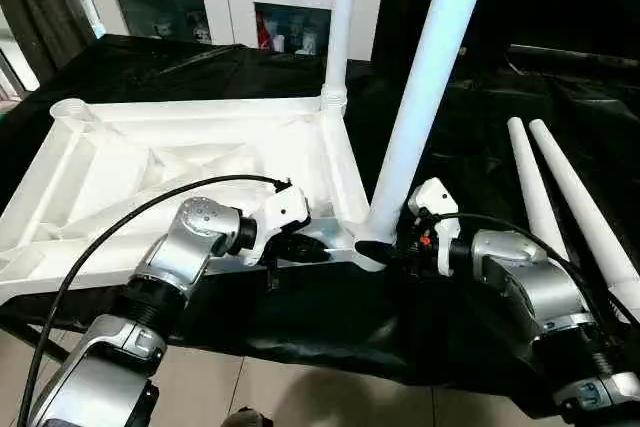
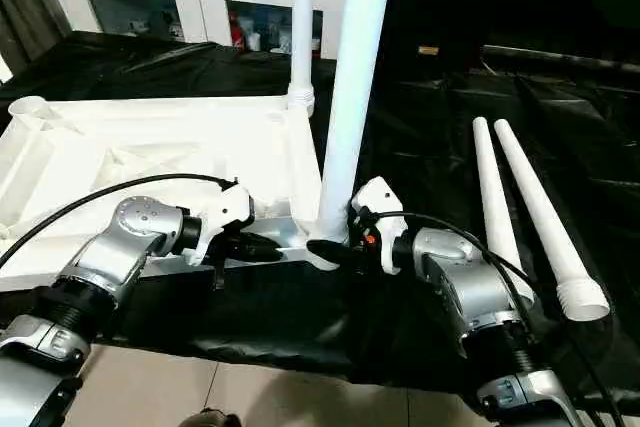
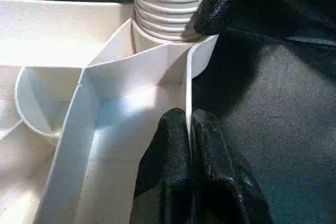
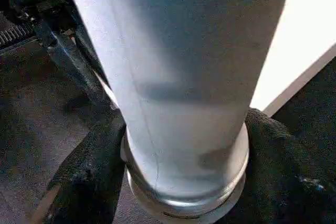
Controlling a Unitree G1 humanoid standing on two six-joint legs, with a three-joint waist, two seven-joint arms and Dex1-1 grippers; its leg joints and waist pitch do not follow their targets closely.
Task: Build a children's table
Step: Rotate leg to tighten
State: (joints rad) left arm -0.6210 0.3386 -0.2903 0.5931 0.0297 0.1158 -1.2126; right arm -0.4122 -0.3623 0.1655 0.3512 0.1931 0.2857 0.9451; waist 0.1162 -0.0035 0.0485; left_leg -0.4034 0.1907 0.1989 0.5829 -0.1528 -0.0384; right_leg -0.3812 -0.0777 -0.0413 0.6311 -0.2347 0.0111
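The upturned table top (image 1: 180, 162) lies on the worktop (image 1: 470, 117). One leg (image 1: 338, 27) is seated; another (image 1: 420, 107), gripped by the right pincer (image 1: 400, 239), is being fitted. Two legs (image 1: 570, 202) remain. The left pincer (image 1: 300, 247) pinches the rim (image 3: 187, 93).

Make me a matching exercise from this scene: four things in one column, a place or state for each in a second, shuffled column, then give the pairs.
Things:
1. near leg
2. far leg
3. two spare legs
4. left gripper

Places or states:
A. lying on the black cloth, to the robot's right
B. shut on the table top's thin side wall
C. upright in the near corner socket, the right gripper's fingers on either side of its base
D. upright in the far corner socket

Pairs: 1-C, 2-D, 3-A, 4-B
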